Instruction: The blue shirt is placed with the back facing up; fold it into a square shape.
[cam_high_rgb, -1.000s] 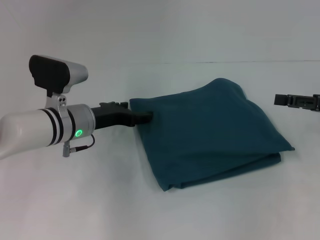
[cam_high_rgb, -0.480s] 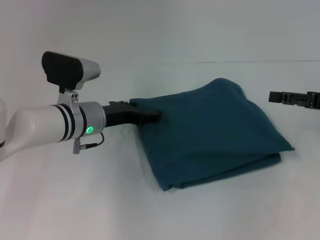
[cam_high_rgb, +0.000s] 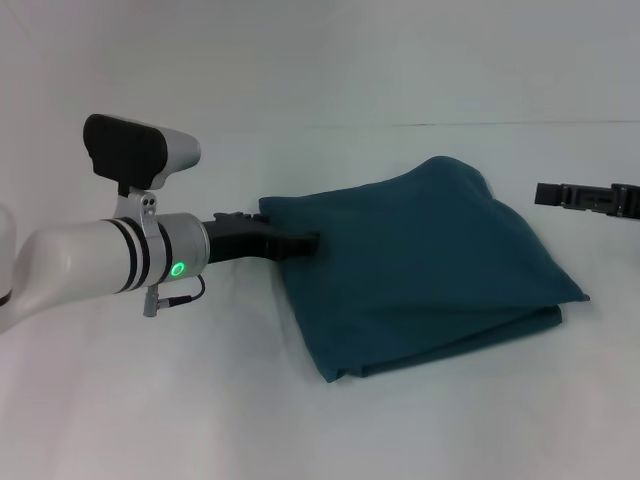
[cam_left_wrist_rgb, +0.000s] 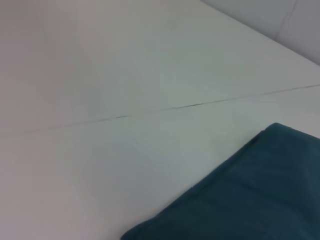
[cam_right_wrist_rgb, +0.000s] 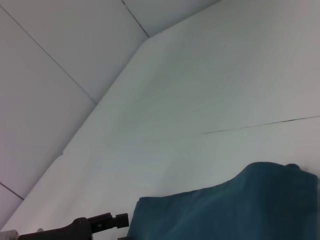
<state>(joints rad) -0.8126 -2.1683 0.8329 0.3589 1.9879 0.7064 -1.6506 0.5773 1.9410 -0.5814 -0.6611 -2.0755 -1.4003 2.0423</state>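
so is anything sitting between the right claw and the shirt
Nothing visible. The right claw hangs off the blue shirt's right side with only bare white table between them. The left claw is already at the shirt's left edge, its tips against the fabric.

Blue shirt (cam_high_rgb: 420, 265), dark teal, soft fabric, folded over into a rough four-sided bundle with layered edges showing along the near side. Lying flat on the white surface, right of centre, plain side up, no lettering visible. Top edge slightly humped, near right corner drawn to a point.
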